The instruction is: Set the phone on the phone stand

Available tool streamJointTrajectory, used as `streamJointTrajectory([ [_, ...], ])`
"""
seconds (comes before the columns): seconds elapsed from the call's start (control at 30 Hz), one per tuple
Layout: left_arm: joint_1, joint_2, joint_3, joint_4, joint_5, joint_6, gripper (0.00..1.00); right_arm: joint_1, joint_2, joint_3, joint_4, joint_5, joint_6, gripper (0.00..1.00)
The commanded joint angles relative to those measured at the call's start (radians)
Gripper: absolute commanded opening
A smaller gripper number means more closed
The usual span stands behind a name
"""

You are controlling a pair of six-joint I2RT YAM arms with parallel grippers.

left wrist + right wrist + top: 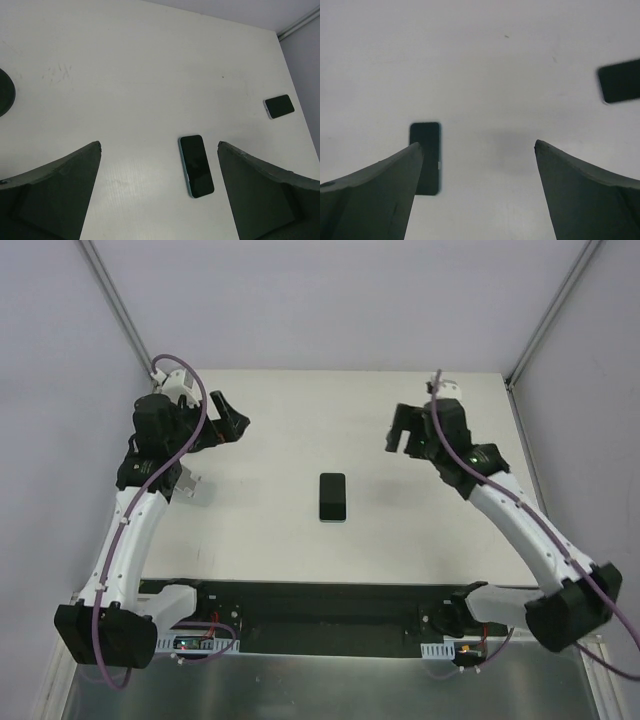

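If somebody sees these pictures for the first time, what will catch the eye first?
The black phone lies flat in the middle of the white table. The left gripper and the right gripper hang open on either side of it, holding nothing. In the left wrist view a smaller dark rectangle lies farther off, near the table's edge.

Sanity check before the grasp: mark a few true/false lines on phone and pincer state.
1. The phone lies flat on the table. True.
2. The left pincer grips the phone. False: it is open and empty, apart from the phone.
3. The right pincer is open. True.
4. The phone is the only dark slab on the table. False: a second dark slab lies near the table edge.
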Motion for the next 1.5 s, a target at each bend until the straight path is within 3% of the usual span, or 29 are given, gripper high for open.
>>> streamJointTrajectory([
  [0.0, 0.002, 0.039, -0.016, 0.042, -0.007, -0.005, 0.99, 0.128, 0.218, 0.125, 0.302, -0.085, -0.003, 0.96],
  [0.17, 0.002, 0.092, -0.031, 0.048, -0.064, 0.003, 0.99, 0.313, 0.404, 0.142, 0.578, -0.183, -0.096, 0.96],
  [0.3, 0.021, 0.141, -0.046, 0.048, -0.19, -0.064, 0.99, 0.375, 0.491, 0.016, 0.822, -0.275, -0.106, 0.96],
  [0.4, 0.045, 0.204, -0.037, 0.048, -0.298, -0.123, 0.99, 0.375, 0.522, 0.016, 0.791, -0.343, -0.13, 0.96],
  [0.63, 0.159, 0.39, 0.073, 0.05, -0.394, -0.206, 0.99, 0.369, 0.509, -0.013, 0.78, -0.261, -0.231, 0.96],
  [0.9, 0.217, 0.635, 0.351, 0.04, -0.383, -0.082, 0.97, 0.363, 0.501, -0.025, 0.789, -0.261, -0.27, 0.96],
  [1.13, 0.215, 0.738, 0.466, -0.005, -0.369, -0.074, 0.82, 0.349, 0.505, -0.034, 0.789, -0.223, -0.282, 0.96],
  [1.3, 0.215, 0.746, 0.483, -0.019, -0.385, -0.057, 0.54, 0.343, 0.509, -0.036, 0.789, -0.211, -0.274, 0.96],
  [1.47, 0.202, 0.738, 0.454, -0.039, -0.388, -0.065, 0.47, 0.338, 0.51, -0.039, 0.789, -0.206, -0.268, 0.96],
])
